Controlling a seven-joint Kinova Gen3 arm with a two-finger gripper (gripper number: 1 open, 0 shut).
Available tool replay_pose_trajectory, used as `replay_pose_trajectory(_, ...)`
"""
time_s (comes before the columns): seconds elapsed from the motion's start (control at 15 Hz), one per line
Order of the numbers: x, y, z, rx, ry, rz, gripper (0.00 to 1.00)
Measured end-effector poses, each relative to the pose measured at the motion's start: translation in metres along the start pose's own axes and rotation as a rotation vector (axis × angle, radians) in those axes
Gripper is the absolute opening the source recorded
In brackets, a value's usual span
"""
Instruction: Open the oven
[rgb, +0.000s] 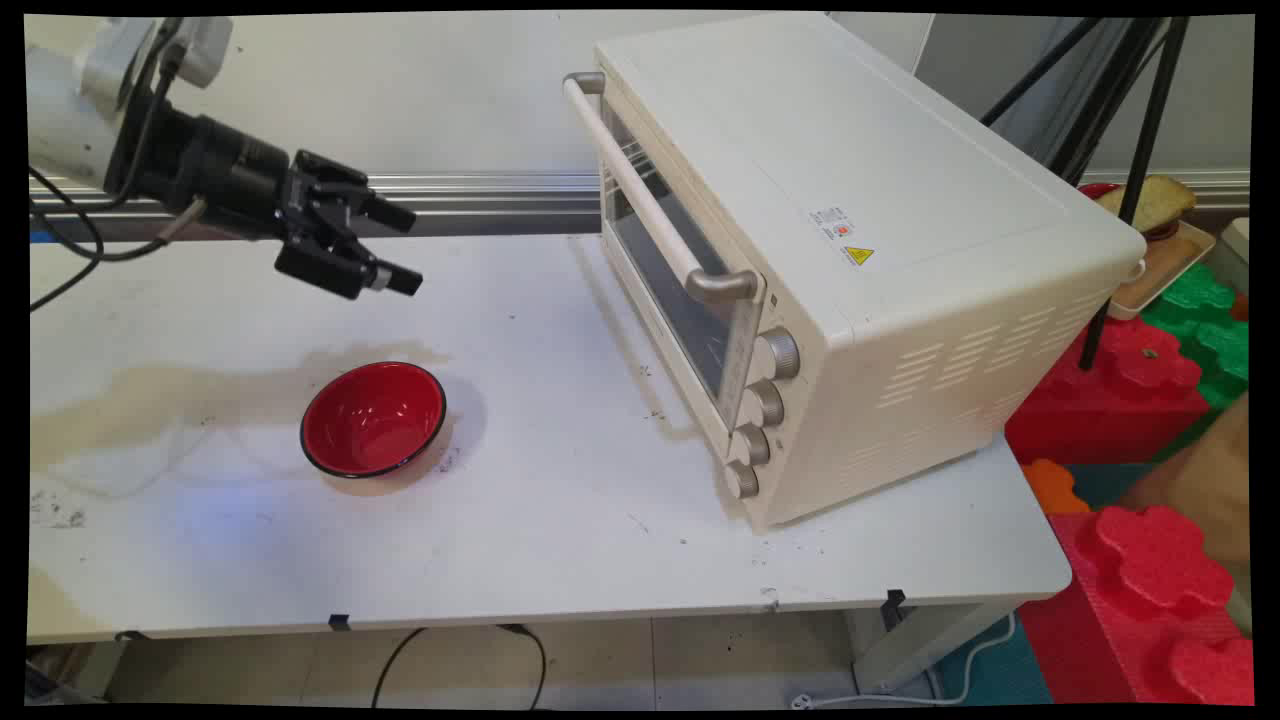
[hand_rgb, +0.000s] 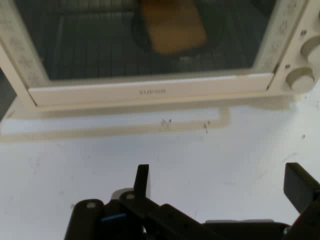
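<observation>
Main view: gripper (rgb: 398, 247) held in the air over the surface's (rgb: 560, 540) far-left part, pointing sideways toward the toaster oven (rgb: 850, 270); it touches nothing.
Fingers: released, spread apart with a clear gap, nothing between them (both views agree; in the hand view one finger (hand_rgb: 142, 181) rises at bottom centre, the other at the right margin).
Nearest thing: red bowl (rgb: 373, 417), black-rimmed, upright on the surface below and slightly nearer the near edge than the gripper; well apart from it in height. It looks empty.
Toaster oven: cream body, standing toward the surface's right edge, turned at an angle so its glass door faces the gripper (which is probably why the hand camera sees straight into it). Door shut; bar handle (rgb: 650, 195) along the door's top; four knobs (rgb: 765, 405) in a column at the door's near end.
Hand view: oven door (hand_rgb: 145, 45) fills the top; through the glass a brownish item (hand_rgb: 172, 25) on something dark sits on the rack, too blurred to name. Two knobs show at the right margin.
Surface: the arm's pale brownish shadow (rgb: 180, 395) runs from the left edge up to the bowl.
Off the surface: red and green foam blocks (rgb: 1150, 380) beyond the right edge; a tray with a piece of bread (rgb: 1160, 205) behind the oven.
</observation>
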Motion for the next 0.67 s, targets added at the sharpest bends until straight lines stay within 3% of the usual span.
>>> replay_pose_trajectory(0.67,0.065,0.003,-0.002,0.036,0.052,0.034,1.0)
